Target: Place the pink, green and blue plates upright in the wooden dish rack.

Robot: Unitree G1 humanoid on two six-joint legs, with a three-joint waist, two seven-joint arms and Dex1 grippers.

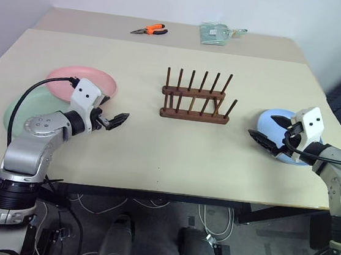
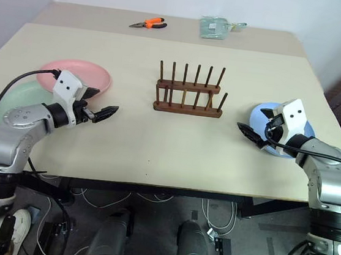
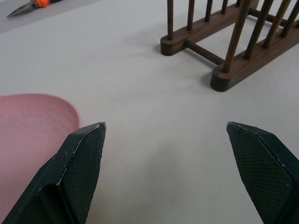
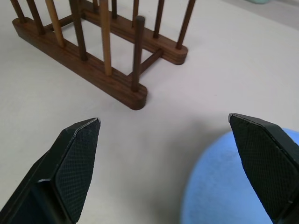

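— Standing mid-desk (image 1: 155,156): the wooden dish rack (image 1: 196,99), pegs bare. Plates?

— Pink plate (image 1: 102,81) lies flat, well to the rack's left; green plate (image 1: 17,113) partly under it, on the near side. Blue plate (image 2: 257,116) flat, well to the rack's right.

— Hands?

— Left hand (image 1: 117,120) hovers just beside the pink plate, fingers apart, gripping nothing. Right hand (image 2: 253,129) over the blue plate's rack-side edge, fingers spread wide, empty.

— Beyond the rack?

— Orange-handled pliers (image 1: 149,30), a greenish packet (image 1: 215,33).

arms: silver-grey metal segments joined by black joints
wrists: white camera blocks mounted on top
cables: black, looped along each forearm
fingers (image 3: 81,158): black, cross-hatched pads
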